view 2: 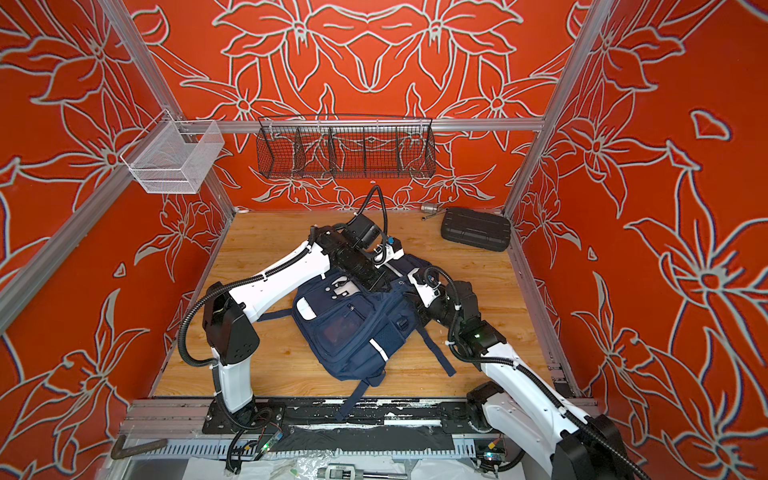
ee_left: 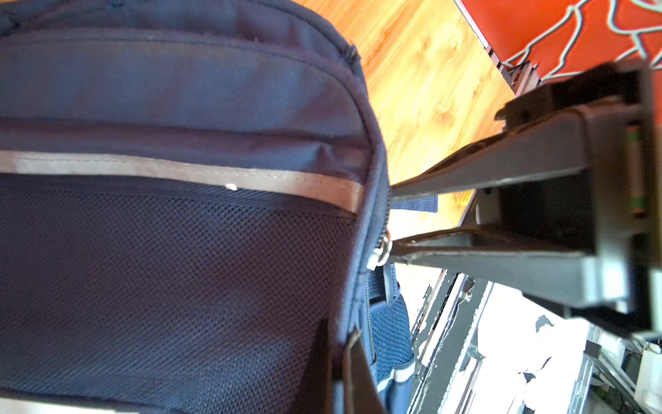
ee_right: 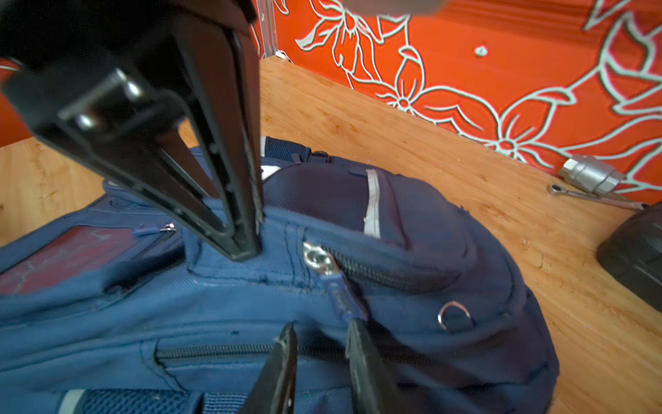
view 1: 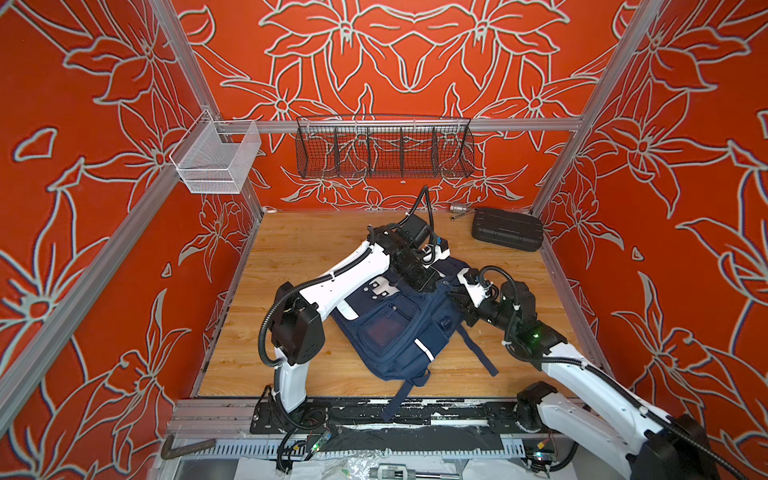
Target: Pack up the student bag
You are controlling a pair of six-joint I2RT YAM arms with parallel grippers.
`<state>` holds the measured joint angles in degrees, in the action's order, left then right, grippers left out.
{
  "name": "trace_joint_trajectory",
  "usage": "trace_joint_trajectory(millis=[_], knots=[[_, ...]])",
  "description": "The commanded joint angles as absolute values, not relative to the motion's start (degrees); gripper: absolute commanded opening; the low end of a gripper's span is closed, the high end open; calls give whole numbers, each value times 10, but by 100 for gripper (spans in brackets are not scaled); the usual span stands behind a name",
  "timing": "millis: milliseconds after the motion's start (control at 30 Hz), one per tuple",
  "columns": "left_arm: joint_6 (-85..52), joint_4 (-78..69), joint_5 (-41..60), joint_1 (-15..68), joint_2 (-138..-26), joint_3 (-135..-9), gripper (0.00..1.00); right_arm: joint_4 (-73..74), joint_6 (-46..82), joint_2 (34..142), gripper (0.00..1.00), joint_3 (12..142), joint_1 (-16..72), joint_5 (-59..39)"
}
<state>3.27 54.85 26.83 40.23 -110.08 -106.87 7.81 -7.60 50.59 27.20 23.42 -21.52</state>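
Two arms: both at bag (view 1: 399, 328), neither carrying an item.
Bag: flat on table (view 1: 299, 249), centre-front, straps trailing toward the front edge.
Left gripper (ee_right: 247, 247): pressed together, pinching a fold of bag fabric beside a pocket zip.
Right gripper (ee_right: 321, 328): spread, zip pull (ee_right: 342, 297) just at one fingertip, not clamped.
Zips: those in view look closed.
Done: bag held for closing; likely packed already.
Left: grab pull, finish closing zip, let go of bag.
Loose: case (view 1: 507, 235) and wrench (ee_right: 587, 177) at back right, well apart from bag.
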Motion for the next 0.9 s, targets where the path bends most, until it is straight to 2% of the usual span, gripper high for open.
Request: trace_joint_trajectory(millis=[0, 367, 667, 867], knots=[[58, 554, 291, 402, -1062, -1072, 0, 68, -99, 488, 27, 292, 232, -228], [66, 554, 304, 402, -1052, -1062, 0, 60, -119, 518, 30, 309, 224, -221], [100, 550, 307, 403, -1035, -1031, 0, 49, -133, 553, 35, 338, 224, -261], [114, 545, 303, 404, -1037, -1035, 0, 20, -135, 595, 28, 365, 224, -342]])
